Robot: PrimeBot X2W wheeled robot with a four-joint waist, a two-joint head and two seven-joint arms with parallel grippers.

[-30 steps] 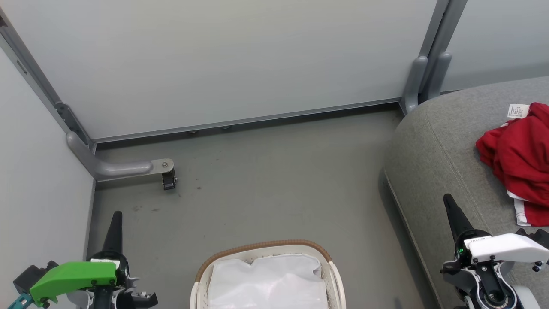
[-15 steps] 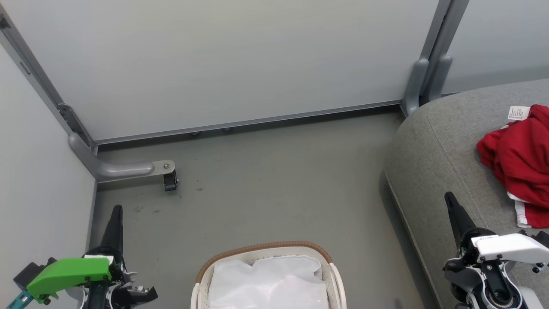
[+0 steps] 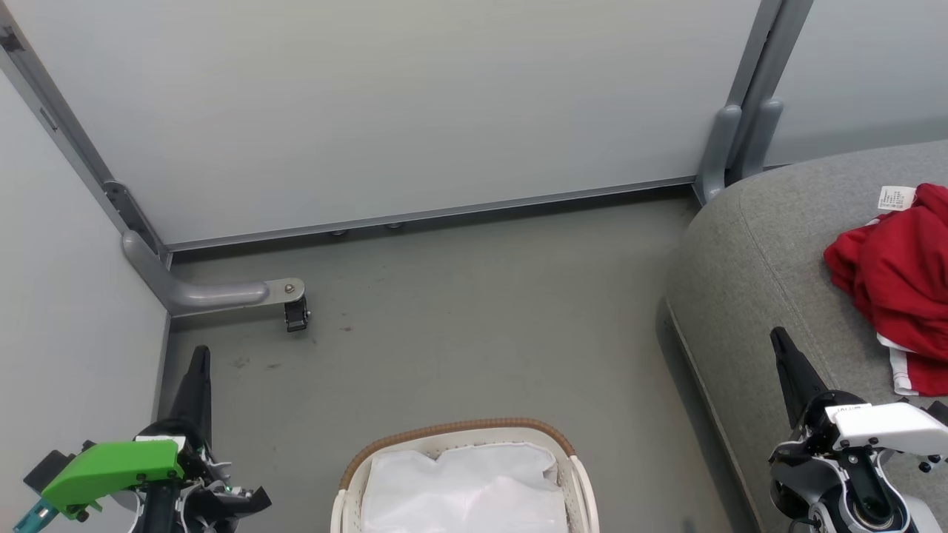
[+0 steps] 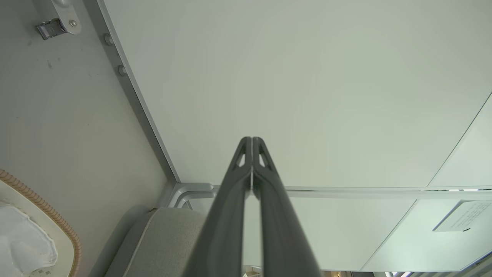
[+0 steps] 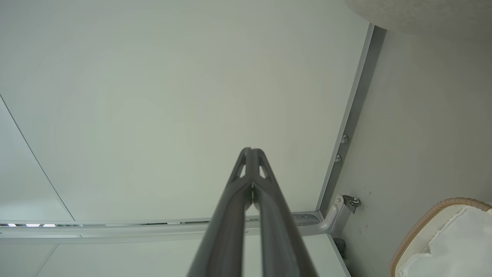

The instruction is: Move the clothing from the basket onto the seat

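1. Both the left gripper (image 3: 199, 359) and the right gripper (image 3: 779, 342) were closed tight and held nothing.
2. Red clothes (image 3: 896, 281) lay on the seat (image 3: 748, 281); the basket (image 3: 459, 429) showed its white liner (image 3: 463, 488).
3. Clothes looked soft and light; a raised fold would pinch best.
4. Head view gave the clothes; wrist views gave wall and basket rim.

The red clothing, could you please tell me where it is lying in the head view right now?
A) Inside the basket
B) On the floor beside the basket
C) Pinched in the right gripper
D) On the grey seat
D: the clothing lies bunched on the seat, apart from the basket, whose visible part holds a white liner.
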